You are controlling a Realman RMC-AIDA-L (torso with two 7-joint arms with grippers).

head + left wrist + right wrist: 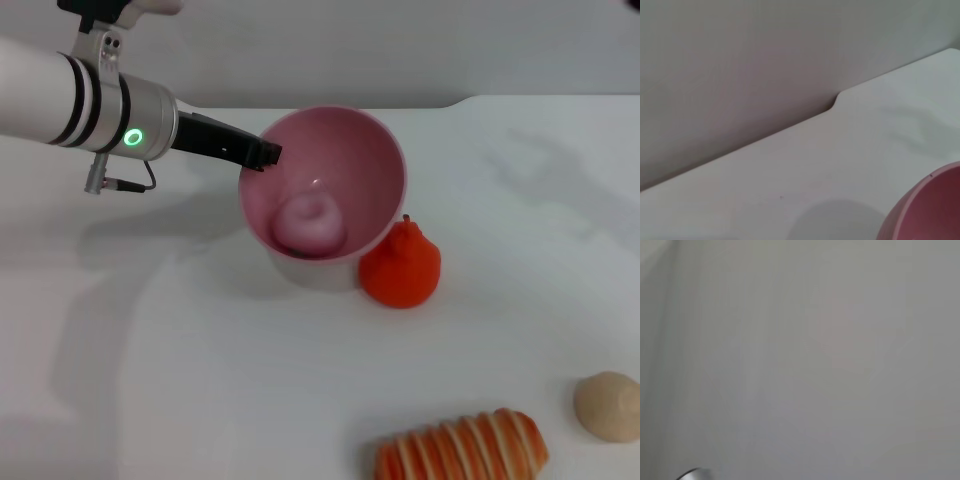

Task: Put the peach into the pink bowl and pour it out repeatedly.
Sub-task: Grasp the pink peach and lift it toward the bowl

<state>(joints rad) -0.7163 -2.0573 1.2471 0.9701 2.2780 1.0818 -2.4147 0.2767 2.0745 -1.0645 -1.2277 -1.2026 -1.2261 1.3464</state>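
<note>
The pink bowl (330, 190) is roughly upright in the head view, its mouth facing up and its lower edge near the table. The pale pink peach (310, 224) lies inside it, low against the wall. My left gripper (262, 155) reaches in from the left and is shut on the bowl's rim at its upper left. A slice of the bowl's rim (925, 210) shows in the left wrist view. My right gripper is out of view.
An orange-red pear-shaped fruit (400, 266) sits right beside the bowl. A striped orange bread-like toy (462, 447) lies at the front, with a beige ball (608, 404) at the front right. The white table (150, 360) ends at a grey wall behind.
</note>
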